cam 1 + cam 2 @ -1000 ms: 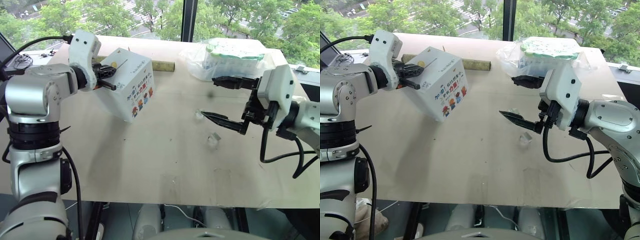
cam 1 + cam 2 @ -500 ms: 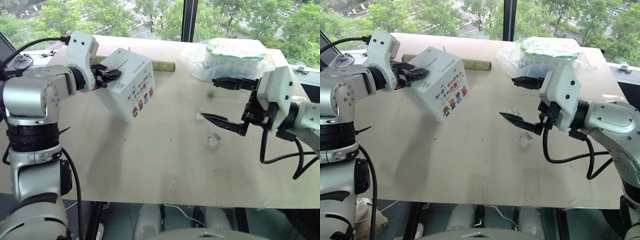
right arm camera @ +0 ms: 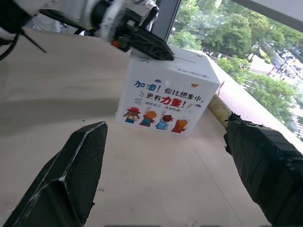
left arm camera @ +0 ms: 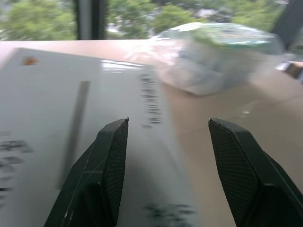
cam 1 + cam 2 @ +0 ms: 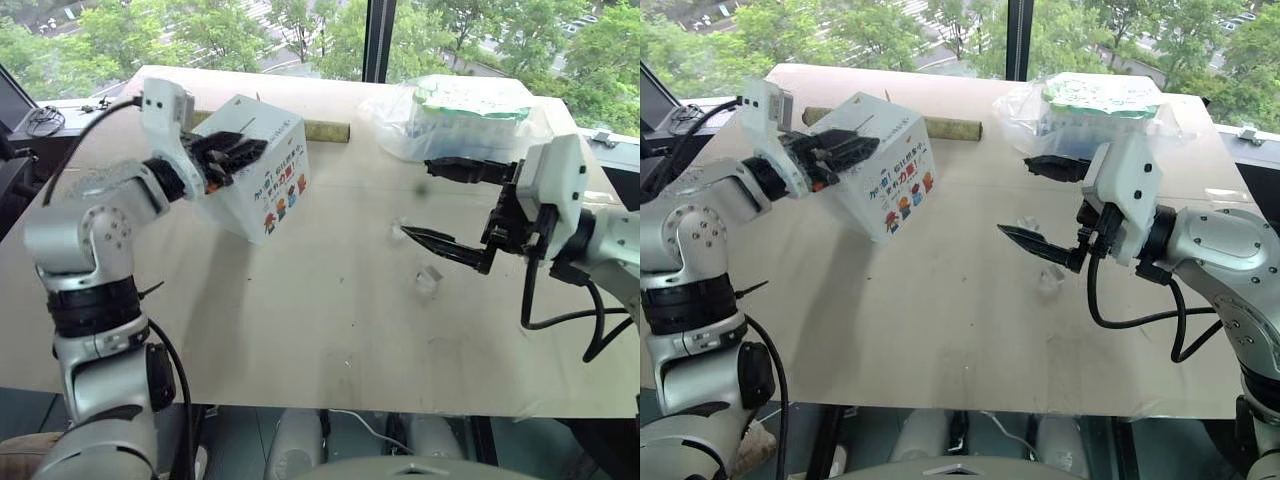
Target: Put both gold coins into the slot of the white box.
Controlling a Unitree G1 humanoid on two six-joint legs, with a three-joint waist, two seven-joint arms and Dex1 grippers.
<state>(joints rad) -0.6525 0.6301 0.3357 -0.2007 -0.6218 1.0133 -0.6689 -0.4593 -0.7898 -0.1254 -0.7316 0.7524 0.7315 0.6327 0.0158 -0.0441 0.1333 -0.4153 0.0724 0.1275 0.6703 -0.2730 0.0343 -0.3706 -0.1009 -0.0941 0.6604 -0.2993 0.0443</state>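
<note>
The white box (image 5: 268,180) stands tilted at the table's back left, cartoon figures on its front (image 3: 163,101). Its slot (image 4: 75,127) is a thin dark slit on the top face. My left gripper (image 5: 238,150) hovers level over that top face, open, with nothing between its fingers (image 4: 111,161). A small orange spot (image 4: 31,60) marks the box top near its far edge; I cannot tell whether it is a gold coin. My right gripper (image 5: 418,196) hangs open wide over the middle right of the table, well apart from the box and empty.
A clear plastic bag of green-white packs (image 5: 460,115) lies at the back right. An olive tube (image 5: 326,131) lies behind the box. Two small clear plastic holders (image 5: 428,280) (image 5: 398,232) sit under and beside my right gripper. The table's front edge runs close to me.
My left gripper opened, and the gold disc at its tips on the box top no longer shows. That hand then swung right and back over the box. The right arm stayed still.
</note>
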